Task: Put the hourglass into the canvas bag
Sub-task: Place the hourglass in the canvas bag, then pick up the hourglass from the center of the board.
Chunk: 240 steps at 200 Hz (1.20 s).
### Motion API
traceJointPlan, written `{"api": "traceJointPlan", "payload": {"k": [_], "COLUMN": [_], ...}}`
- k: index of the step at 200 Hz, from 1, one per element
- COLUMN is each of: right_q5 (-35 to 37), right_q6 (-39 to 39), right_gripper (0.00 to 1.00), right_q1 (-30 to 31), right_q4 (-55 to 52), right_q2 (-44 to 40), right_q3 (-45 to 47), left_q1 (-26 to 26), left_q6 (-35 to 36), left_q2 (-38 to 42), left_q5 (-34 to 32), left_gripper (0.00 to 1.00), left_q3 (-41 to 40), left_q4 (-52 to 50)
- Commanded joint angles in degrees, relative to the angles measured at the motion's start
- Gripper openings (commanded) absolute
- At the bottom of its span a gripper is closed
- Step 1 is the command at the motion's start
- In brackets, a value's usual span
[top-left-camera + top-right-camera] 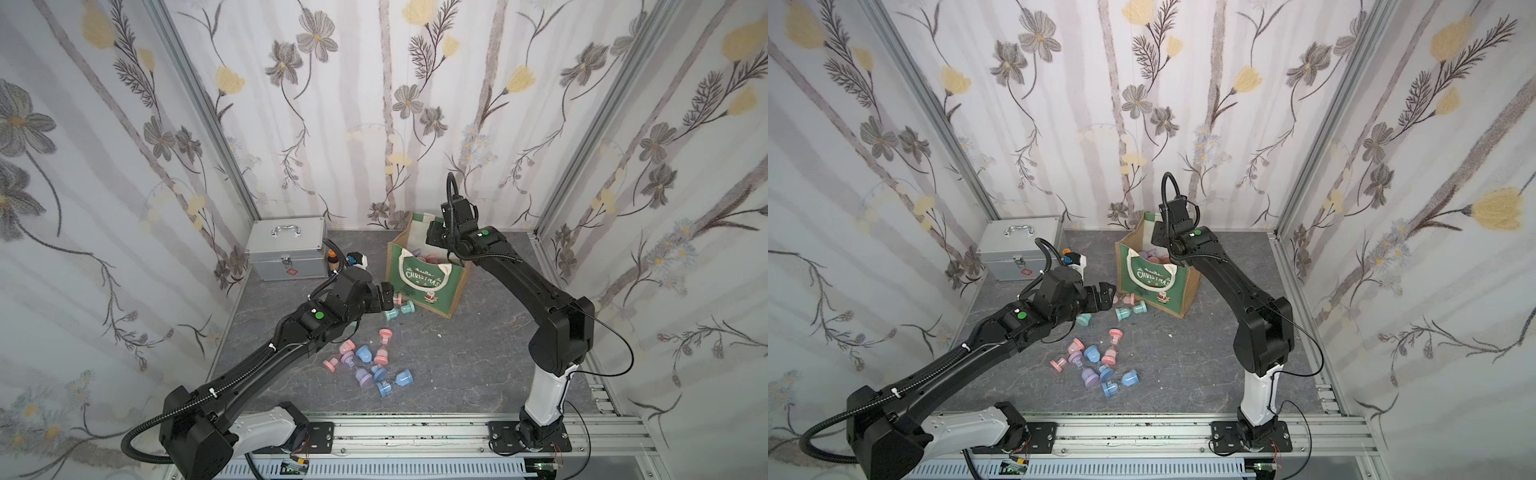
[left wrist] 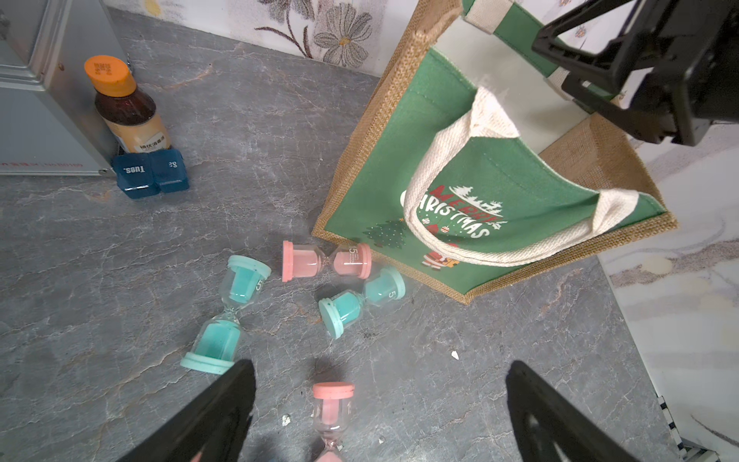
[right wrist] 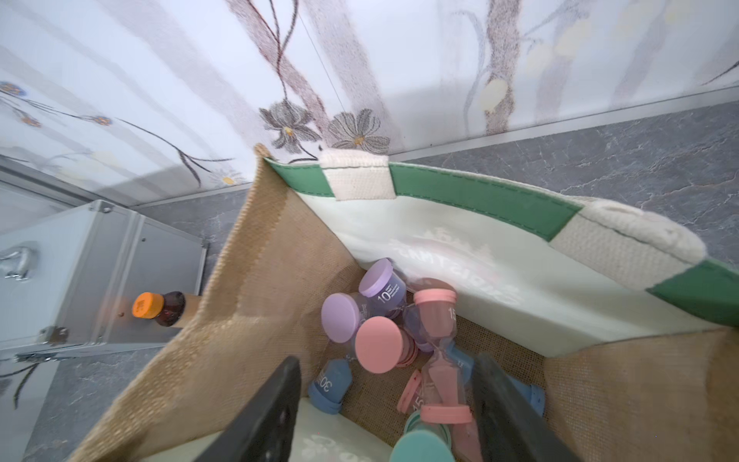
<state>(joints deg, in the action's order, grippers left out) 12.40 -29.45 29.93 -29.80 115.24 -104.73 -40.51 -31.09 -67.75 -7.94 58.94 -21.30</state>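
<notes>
Left wrist view, starting at the left of the scene: the silver case (image 2: 40,100) stands at the far left, with a brown bottle (image 2: 128,108) and a blue pill box (image 2: 150,174) just beside it. Next comes the left gripper (image 2: 382,372), its jaws spread wide and holding nothing, above the grey table (image 2: 120,248). A pink hourglass (image 2: 332,416) lies on the table in line between its fingers. Its long axis runs along the gripper's reach, so the jaws would likely close across its narrow body. Farther off lie two teal hourglasses (image 2: 224,316), and a second pink one (image 2: 326,262) lies just beside the foot of the canvas bag (image 2: 500,180). In a top view, a loose cluster (image 1: 363,354) lies nearer the robot's base.

To the right, the bag stands upright with its mouth open. The right gripper (image 3: 386,360) hangs over that mouth with its jaws parted wider than the dropped pink hourglass (image 3: 440,376) beneath them, so it looks let go onto the heap already inside. The left arm is clearly the nearer one to the hourglasses left on the table
</notes>
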Motion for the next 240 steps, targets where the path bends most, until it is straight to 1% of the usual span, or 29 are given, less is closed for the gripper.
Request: {"api": "traceJointPlan", "payload": {"k": [1,34,67,98,102,139,173,202,221,240], "right_q5": [2.06,4.31,6.03,6.58,6.50,4.92,1.98,-0.43,-0.26,1.65], "right_q6": [1.79,4.26,3.89,1.59,1.08,-3.84,-10.89,-17.59,-22.09,-26.46], "right_gripper": [0.68,0.73,0.76,0.79,0.79,0.81,0.81,0.81,0.79,0.77], "right_q1": [1.71,6.40,10.70,14.09,16.10,21.42,25.70,27.63,27.99,27.86], "right_q4": [0.24,-0.04,-0.73,-0.99,-1.04,-0.30,3.13,9.20,12.33,14.89], "right_q2": [-2.75,-7.11,-11.68,-15.91,-16.24,-18.60,-16.80,-13.16,-10.04,-7.09], "right_q3": [-0.24,1.27,5.16,10.83,11.73,19.54,25.89,29.04,29.15,28.73], "left_q1": [0.08,0.08,0.14,0.17,0.17,0.17,0.15,0.17,0.12,0.16], "left_q6": [-0.32,-0.40,0.13,0.42,0.36,-0.13,-0.93,-2.20,-3.13,-3.85], "left_q2": [0.92,3.23,6.22,9.25,9.61,13.19,15.99,18.09,19.25,20.57], "left_q5": [-0.70,-0.67,-0.79,-1.09,-1.29,-2.58,-3.65,-4.39,-4.71,-5.60], "left_gripper": [1.00,1.00,1.00,1.00,1.00,1.00,1.00,1.00,1.00,1.00], "left_q3": [-0.23,-0.30,-0.66,-2.03,-2.32,-4.52,-6.32,-8.59,-10.06,-11.74], "left_q4": [1.14,-1.03,-4.50,-7.39,-7.75,-11.48,-14.53,-15.21,-15.25,-15.00]}}
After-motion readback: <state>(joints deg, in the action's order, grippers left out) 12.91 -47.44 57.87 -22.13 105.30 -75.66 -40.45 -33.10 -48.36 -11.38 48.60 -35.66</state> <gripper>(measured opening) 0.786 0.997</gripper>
